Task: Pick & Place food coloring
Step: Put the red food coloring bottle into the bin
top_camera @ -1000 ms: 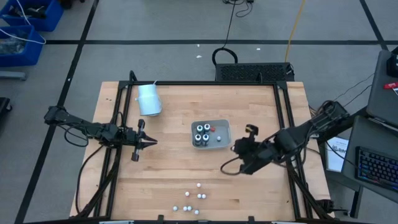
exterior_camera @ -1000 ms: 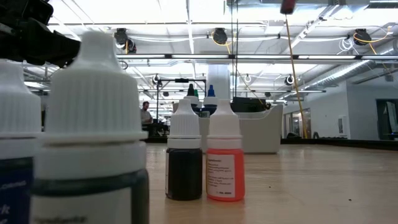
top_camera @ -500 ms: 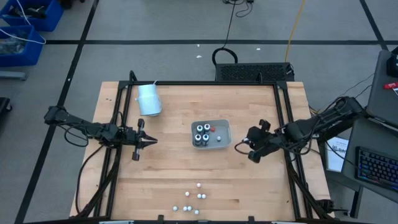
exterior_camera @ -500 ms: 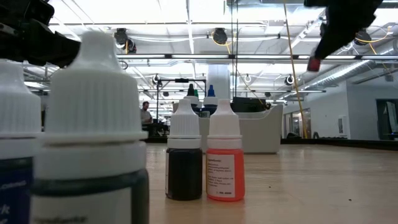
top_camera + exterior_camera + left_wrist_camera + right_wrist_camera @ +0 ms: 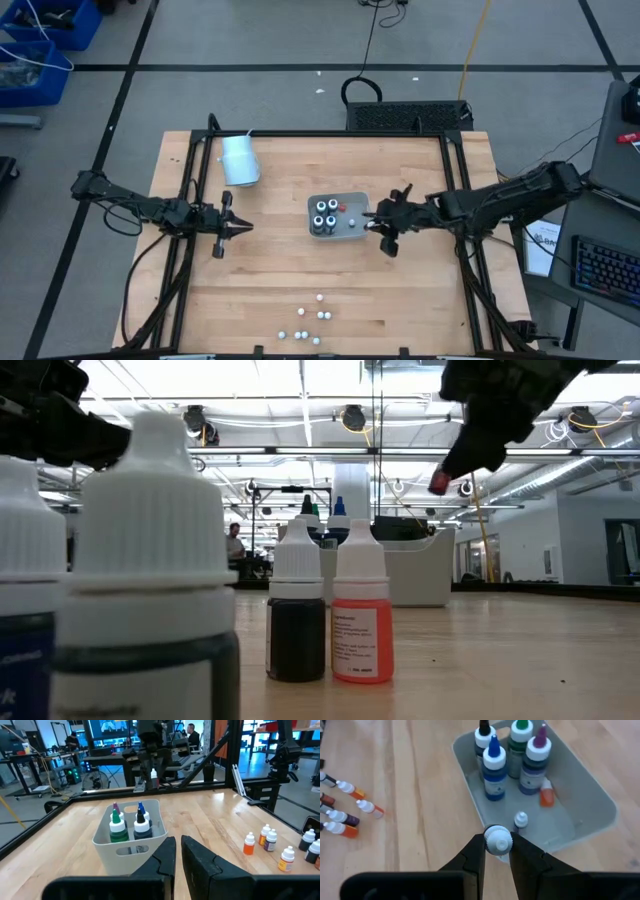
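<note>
Tray (image 5: pixel 355 231) holds 4 dark bottles (image 5: pixel 325 213). Right gripper (image 5: pixel 372 221) pinches a small white-capped bottle (image 5: pixel 496 840) over its rim. Left gripper (image 5: pixel 243 228), fingers pressed together, waits apart.

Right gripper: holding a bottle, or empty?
Holding one. In the right wrist view, the right gripper pinches a white-capped small bottle over the tray's edge.

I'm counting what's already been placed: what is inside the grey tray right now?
The tray holds four large capped bottles upright at one end, plus two small bottles, one orange. The right gripper and its bottle hide the near rim.
</note>
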